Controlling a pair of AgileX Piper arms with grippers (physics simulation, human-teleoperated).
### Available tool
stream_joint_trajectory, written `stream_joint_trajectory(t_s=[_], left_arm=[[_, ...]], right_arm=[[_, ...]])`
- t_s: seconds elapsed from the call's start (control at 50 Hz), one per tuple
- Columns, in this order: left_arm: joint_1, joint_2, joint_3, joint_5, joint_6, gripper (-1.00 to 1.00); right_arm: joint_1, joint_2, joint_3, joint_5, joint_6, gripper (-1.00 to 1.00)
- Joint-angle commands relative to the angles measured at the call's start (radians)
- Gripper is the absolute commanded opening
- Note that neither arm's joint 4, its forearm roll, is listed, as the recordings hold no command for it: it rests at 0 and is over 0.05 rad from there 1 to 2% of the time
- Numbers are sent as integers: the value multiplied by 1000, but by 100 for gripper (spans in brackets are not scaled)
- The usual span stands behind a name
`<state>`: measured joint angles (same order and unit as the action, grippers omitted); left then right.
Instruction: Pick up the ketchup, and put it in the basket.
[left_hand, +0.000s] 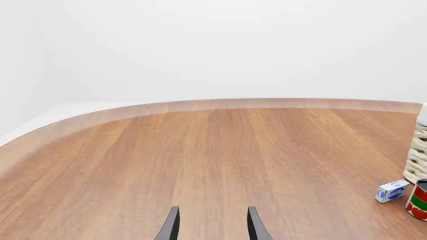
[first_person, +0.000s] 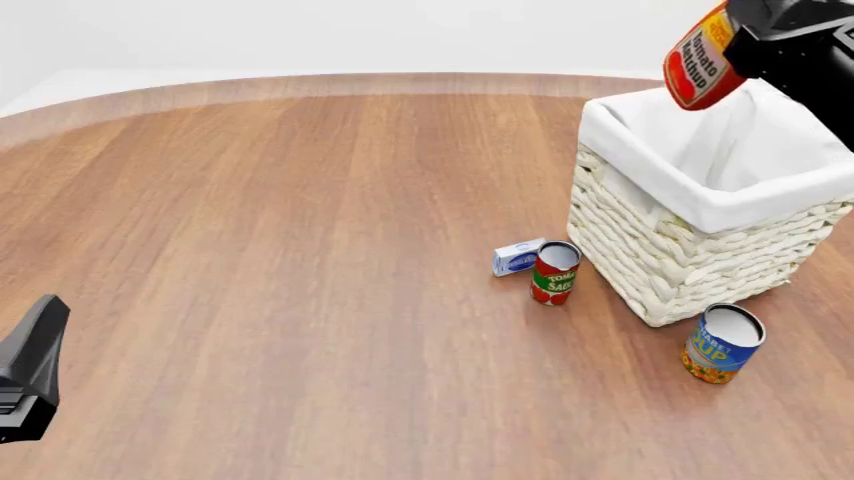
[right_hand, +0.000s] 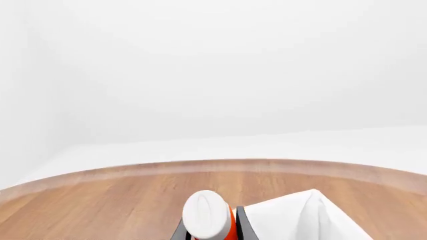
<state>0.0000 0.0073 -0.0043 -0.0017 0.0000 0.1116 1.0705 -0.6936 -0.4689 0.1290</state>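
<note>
At the lower left of the front view, the left gripper (left_hand: 212, 227) sits low, its two dark fingers parted around nothing but bare wooden table (first_person: 294, 250). At the upper right, the right gripper (first_person: 755, 47) is clamped on the ketchup (first_person: 699, 58), tilted in the air above the basket (first_person: 694, 235).

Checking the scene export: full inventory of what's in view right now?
ketchup: 1, red with yellow-white label, held tilted in the air above the basket's far rim
basket: 1, cream wicker with white cloth lining, table's right side
tomato can: 1, red and green, just left of the basket
small box: 1, blue and white, beside the tomato can
blue can: 1, blue and orange, in front of the basket
table: 1, brown wood
left gripper: black, open, holding nothing
right gripper: black, closed on the ketchup
</note>
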Motion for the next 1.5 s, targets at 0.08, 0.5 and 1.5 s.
stream_joint_trajectory(t_s=[0.08,0.5,1.5], left_arm=[[0,0,0,0,0,100],[0,0,0,0,0,100],[0,0,0,0,0,100]], right_arm=[[-63,-17,-6,50,-32,-100],[-117,22,-39,142,-51,-100],[-116,156,-50,135,-155,-100]])
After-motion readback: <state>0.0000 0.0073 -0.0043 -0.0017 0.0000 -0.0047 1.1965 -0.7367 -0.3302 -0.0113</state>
